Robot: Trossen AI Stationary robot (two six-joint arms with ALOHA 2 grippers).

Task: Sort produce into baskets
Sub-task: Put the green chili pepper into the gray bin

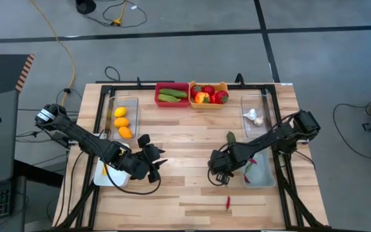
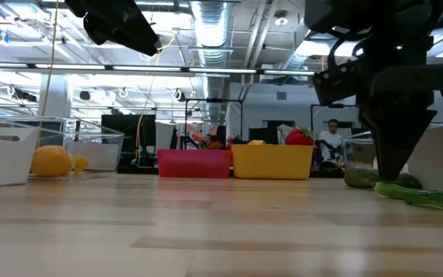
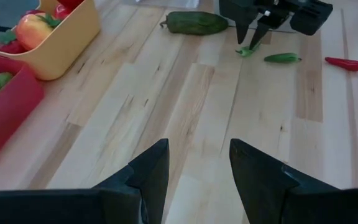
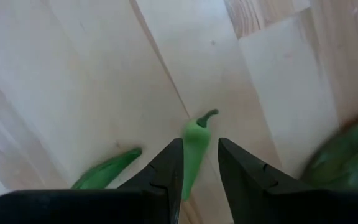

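Note:
A pale green chili (image 4: 195, 134) lies on the wood table, and my right gripper (image 4: 199, 142) points straight down over it, open, one finger on each side. In the high view this gripper (image 1: 220, 174) is right of the table's middle. A second green chili (image 4: 107, 169) and a dark green cucumber (image 3: 195, 22) lie close by. My left gripper (image 3: 197, 146) hangs open and empty above the table's left middle (image 1: 154, 160). The red basket (image 1: 171, 95) and the orange-yellow basket (image 1: 209, 95) stand at the far edge. My right gripper comes at the pale green chili from above, its fingers (image 4: 166, 165) along the chili's sides near its thick end, the stem end (image 4: 207, 116) sticking out ahead. The chili lies on the table. Whether the fingers touch it I cannot tell.
A clear tub (image 1: 125, 119) with yellow and orange pieces stands at far left, a clear tub (image 1: 256, 116) with white garlic at far right. Pale trays sit at near left (image 1: 108, 175) and near right (image 1: 261, 171). A red chili (image 1: 228, 203) lies near the front edge.

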